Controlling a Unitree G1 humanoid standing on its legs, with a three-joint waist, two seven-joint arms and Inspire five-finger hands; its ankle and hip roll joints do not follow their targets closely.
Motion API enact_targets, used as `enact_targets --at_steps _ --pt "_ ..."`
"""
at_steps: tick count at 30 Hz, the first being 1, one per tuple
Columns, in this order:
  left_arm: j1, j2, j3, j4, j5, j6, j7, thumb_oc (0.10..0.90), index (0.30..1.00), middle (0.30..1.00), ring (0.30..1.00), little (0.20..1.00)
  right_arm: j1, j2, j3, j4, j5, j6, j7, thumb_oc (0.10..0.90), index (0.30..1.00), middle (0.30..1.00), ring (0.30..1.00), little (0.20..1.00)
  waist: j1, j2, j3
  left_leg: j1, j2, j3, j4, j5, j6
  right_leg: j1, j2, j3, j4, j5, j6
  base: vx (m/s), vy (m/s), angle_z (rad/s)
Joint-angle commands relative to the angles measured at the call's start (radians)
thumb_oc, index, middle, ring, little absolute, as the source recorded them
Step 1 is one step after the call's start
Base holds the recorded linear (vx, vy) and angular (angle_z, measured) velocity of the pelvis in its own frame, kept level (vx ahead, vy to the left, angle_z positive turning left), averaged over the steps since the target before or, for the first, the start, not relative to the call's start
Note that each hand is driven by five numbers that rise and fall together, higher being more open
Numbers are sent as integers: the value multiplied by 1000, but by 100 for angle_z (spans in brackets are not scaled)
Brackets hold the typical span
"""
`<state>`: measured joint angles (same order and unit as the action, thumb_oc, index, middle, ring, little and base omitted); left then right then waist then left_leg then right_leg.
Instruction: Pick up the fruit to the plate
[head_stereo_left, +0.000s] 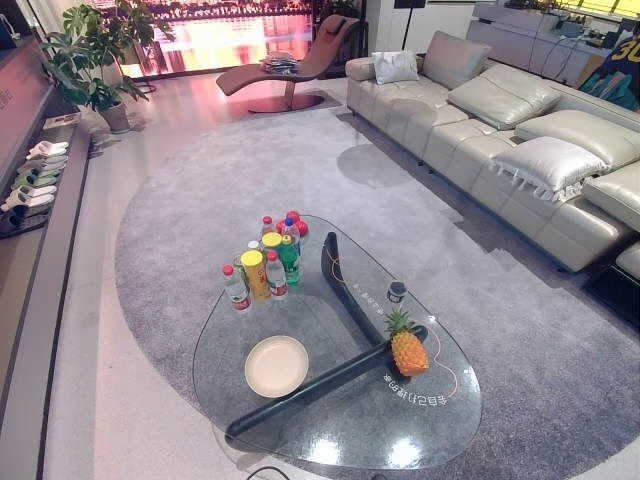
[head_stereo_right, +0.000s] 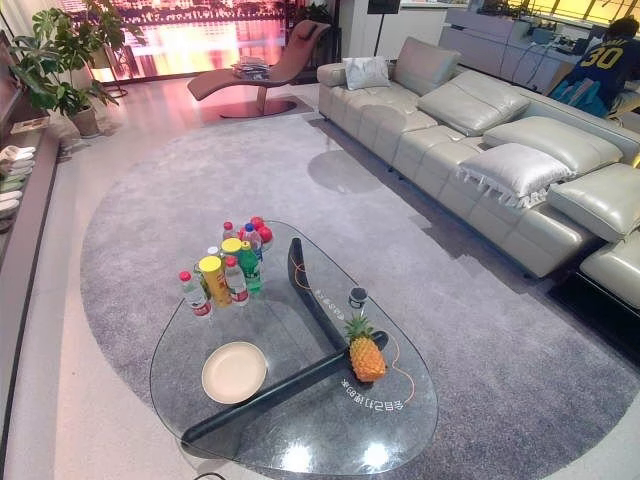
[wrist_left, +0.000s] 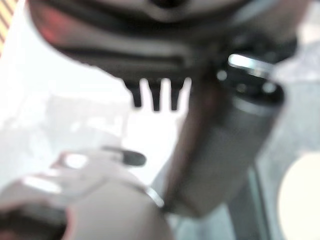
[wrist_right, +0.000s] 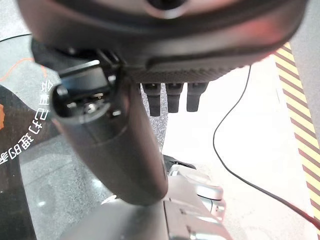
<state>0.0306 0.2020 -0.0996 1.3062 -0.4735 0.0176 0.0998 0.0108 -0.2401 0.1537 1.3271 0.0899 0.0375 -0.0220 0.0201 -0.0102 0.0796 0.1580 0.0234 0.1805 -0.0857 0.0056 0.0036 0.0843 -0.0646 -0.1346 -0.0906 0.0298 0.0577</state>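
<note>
Here, going from the left, plants (head_stereo_left: 85, 55) are seen in the far corner beside a low shelf (head_stereo_left: 35, 175) with slippers. On the glass table (head_stereo_left: 300, 420), bottles and cans (head_stereo_left: 265, 262) are clustered at the far left end, and a cream plate (head_stereo_left: 277, 366) lies nearer, just left of the table's dark base (head_stereo_left: 330, 375). The pineapple (head_stereo_left: 407, 345) lies on its side to the right of the plate, well apart from it, with the base between them and a small dark jar (head_stereo_left: 396, 291) beyond it. The table rests on a round grey rug (head_stereo_left: 200, 180). A lounge chair (head_stereo_left: 295, 65) is seen at the far window, and a pale sofa (head_stereo_left: 500, 130) with cushions runs along the right, where a person in a dark jersey (head_stereo_right: 600, 70) is seated behind it.

The left hand (wrist_left: 155, 92) is shown with fingers hanging straight and slack, holding nothing. The right hand (wrist_right: 172, 97) is likewise relaxed and empty beside the table edge, so the pineapple is touched by neither.
</note>
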Motion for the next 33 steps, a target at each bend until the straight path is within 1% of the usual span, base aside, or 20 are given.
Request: enact_targets --at_steps 1,4,8,13,22,27,31,33 --pt "-89 -26 22 77 14 -20 0 800 900 900 900 900 -74 7 20 53 1 12 31 800 900 900 900 900 0 -19 11 -3 -21 -23 18 -48 -42 49 -25 -22 39 -19 36 0 0 0" --pt "-85 -28 26 75 26 -30 -1 800 900 900 900 900 -74 12 22 51 5 13 29 800 900 900 900 900 2 -22 12 -5 -20 -25 20 -50 -40 47 -24 -21 41 -21 36 0 0 0" --pt "-85 -24 28 75 21 -18 -19 800 900 900 900 900 -77 7 18 54 -3 14 36 800 900 900 900 900 3 -21 11 -2 -20 -23 17 -51 -39 50 -23 -20 39 -21 35 0 0 0" --pt "-86 -25 23 74 18 -15 -9 800 900 900 900 900 -78 9 23 55 -1 19 34 800 900 900 900 900 2 -21 10 -1 -18 -23 18 -51 -40 51 -22 -16 39 -22 34 0 0 0" --pt "-93 -23 24 76 12 -25 4 800 900 900 900 900 -82 12 24 56 -3 10 -5 800 900 900 900 900 -2 -19 17 -6 -16 -22 22 -49 -39 44 -21 -13 43 -21 32 0 0 0" --pt "-90 -21 31 80 17 -32 2 800 900 900 900 900 -79 4 16 58 -19 -2 -44 800 900 900 900 900 -2 -22 26 -14 -16 -20 29 -49 -40 34 -21 -12 46 -19 33 0 0 0" --pt "-95 -20 27 76 9 -37 8 800 900 900 900 900 -83 -4 13 49 -26 -12 -81 800 900 900 900 900 -3 -26 48 -39 -14 -17 41 -47 -39 6 -18 -7 59 -18 33 -7 -2 -1" --pt "-105 -16 20 72 -8 -38 10 800 900 900 900 900 -90 -9 18 40 -23 -23 -119 800 900 900 900 900 -4 -28 65 -57 -12 -17 44 -44 -38 -17 -15 -3 68 -16 33 -45 -11 -3"
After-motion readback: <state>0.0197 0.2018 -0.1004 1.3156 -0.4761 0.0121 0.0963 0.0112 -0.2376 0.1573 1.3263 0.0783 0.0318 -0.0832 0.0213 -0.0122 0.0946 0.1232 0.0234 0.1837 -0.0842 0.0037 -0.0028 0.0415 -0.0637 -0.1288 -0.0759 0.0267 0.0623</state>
